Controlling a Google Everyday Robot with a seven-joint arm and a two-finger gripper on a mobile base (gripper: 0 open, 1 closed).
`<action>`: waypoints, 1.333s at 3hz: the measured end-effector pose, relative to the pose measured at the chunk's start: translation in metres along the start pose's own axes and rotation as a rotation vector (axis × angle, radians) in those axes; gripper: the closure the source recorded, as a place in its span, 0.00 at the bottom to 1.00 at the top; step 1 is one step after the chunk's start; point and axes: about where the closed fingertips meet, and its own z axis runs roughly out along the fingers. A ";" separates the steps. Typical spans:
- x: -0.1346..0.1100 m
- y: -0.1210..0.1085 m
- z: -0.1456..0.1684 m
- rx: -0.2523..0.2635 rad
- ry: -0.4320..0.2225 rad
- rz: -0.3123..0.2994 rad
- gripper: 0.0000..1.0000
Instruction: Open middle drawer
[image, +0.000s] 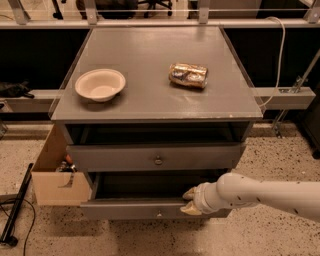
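Note:
The middle drawer (125, 210) is the low grey front panel with a small round knob (159, 214), under the taller-fronted drawer (125, 157). It stands partly pulled out, with its dark inside showing behind the panel. My gripper (190, 201) comes in from the right on a white arm (260, 195). It sits at the top edge of the middle drawer's front panel, right of the knob. One fingertip (189, 193) is behind the panel and the other in front, half open around the edge.
On the grey cabinet top (150, 100) lie a white bowl (100, 84) and a crumpled shiny can (188, 75). A cardboard box (52, 177) stands against the cabinet's left side. A black pole (15, 210) lies on the speckled floor at left. A rail runs behind.

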 end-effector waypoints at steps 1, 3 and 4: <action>0.000 0.000 0.000 0.000 0.000 0.000 0.41; 0.000 0.000 0.006 -0.012 0.001 0.001 0.00; 0.001 0.001 0.008 -0.015 0.000 0.004 0.00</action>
